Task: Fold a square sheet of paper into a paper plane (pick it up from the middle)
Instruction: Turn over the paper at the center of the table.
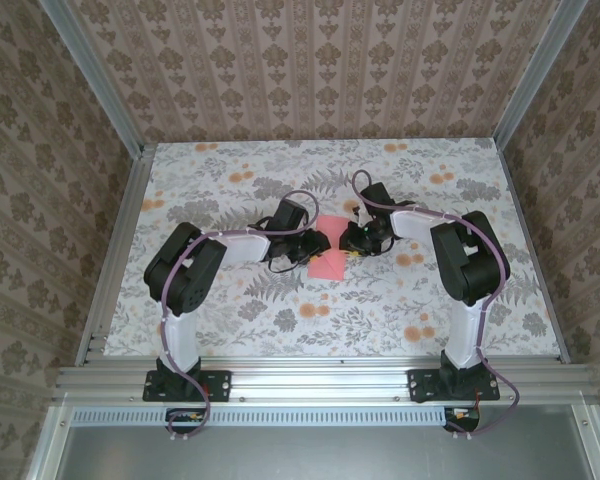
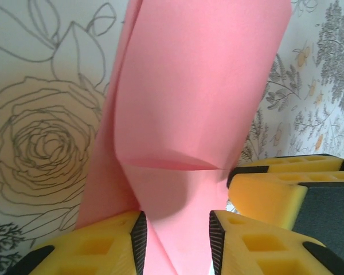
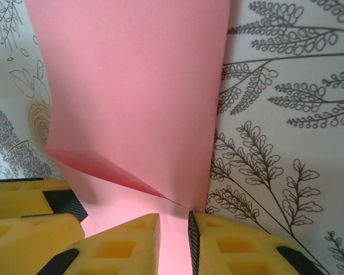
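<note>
Both sets of jaws flanked the square sheet of paper, half folded, at the middle of the table. The left jaws stood part-open astride it; the right jaws were part-open too. The fold probably needed aligned edges and a firm crease.

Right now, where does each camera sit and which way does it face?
Top: above and behind the robot, looking down at the table; left arm and right arm show, meeting at the pink paper.
Left wrist: on the left arm, facing the paper, left gripper at the bottom.
Right wrist: on the right arm, facing the paper, right gripper at the bottom.
Shared: all three see the paper.
</note>
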Action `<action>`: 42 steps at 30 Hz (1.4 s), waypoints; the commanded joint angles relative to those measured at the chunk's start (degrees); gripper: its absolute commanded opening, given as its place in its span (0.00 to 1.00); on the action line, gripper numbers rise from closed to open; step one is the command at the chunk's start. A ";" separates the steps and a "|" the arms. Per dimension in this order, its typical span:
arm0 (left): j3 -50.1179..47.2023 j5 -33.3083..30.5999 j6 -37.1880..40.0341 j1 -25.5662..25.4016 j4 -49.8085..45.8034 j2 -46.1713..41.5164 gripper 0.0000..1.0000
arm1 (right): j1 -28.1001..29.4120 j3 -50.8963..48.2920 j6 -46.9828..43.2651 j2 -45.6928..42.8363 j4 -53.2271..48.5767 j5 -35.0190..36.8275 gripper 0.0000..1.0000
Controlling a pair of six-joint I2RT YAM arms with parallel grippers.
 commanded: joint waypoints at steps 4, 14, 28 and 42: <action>0.52 2.49 -0.78 0.07 4.96 1.13 0.34 | -0.62 -1.47 1.23 1.51 0.70 -1.54 0.22; -0.24 2.70 -1.20 0.19 7.54 2.31 0.21 | -1.13 -2.20 2.09 0.62 2.12 -3.40 0.22; 2.99 -15.74 18.19 1.21 -22.94 -14.89 0.04 | -3.72 -7.73 3.36 -19.88 3.95 1.87 0.54; 19.71 -62.94 28.67 -2.49 -62.84 -15.65 0.04 | -4.33 -16.58 3.43 -33.86 8.99 11.85 0.85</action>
